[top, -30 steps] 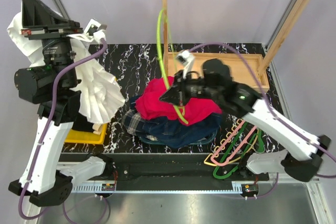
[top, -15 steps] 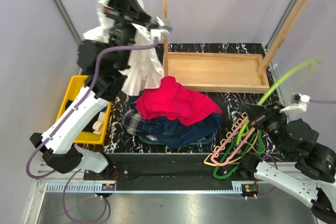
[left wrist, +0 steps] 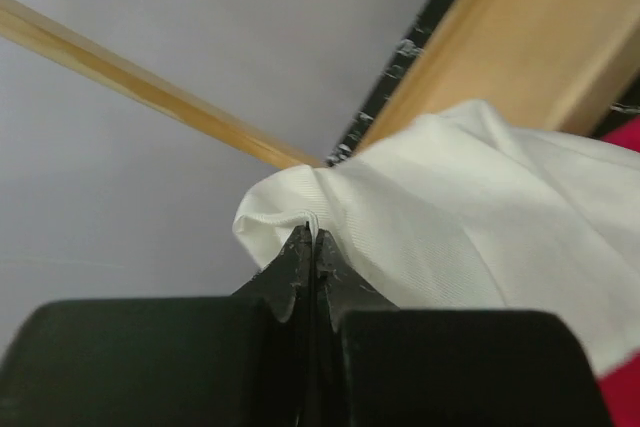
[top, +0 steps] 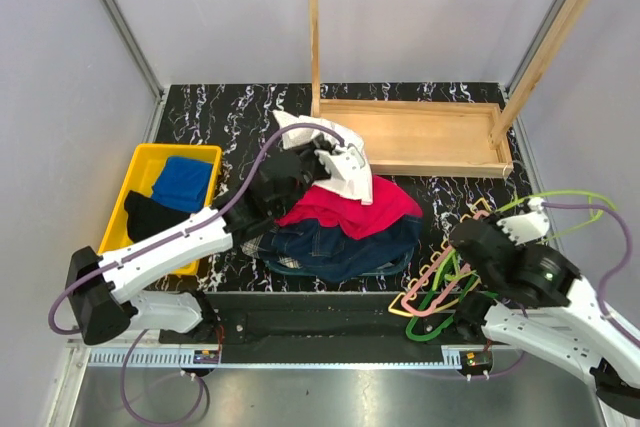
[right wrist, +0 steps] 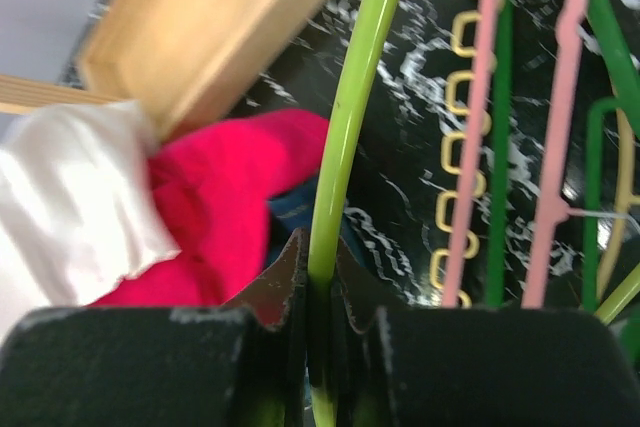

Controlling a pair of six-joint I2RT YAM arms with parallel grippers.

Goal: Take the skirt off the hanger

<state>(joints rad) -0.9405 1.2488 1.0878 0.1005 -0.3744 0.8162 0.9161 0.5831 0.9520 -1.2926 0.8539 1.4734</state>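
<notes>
The tartan skirt (top: 268,250) shows only as a plaid edge at the left front of the clothes pile, under the denim and red garments and partly behind my left arm. The cream hanger (top: 408,304) with its zigzag bar (right wrist: 453,127) lies flat at the right front, tangled with a pink hanger (top: 447,282) and a dark green one. It carries no skirt. My left gripper (left wrist: 312,234) is shut on a white garment (top: 345,172) that hangs over the pile. My right gripper (right wrist: 322,257) is shut on a lime green hanger (top: 570,195) above the hanger heap.
A red garment (top: 345,209) and a navy denim garment (top: 350,244) make up most of the pile. A wooden rack with a tray base (top: 410,137) stands behind it. A yellow bin (top: 140,162) with blue and black cloth is at the left.
My left arm came down from high at the left and brought the white garment over the pile. My right arm carried the lime hanger from over the pile to the hanger heap at the right.
</notes>
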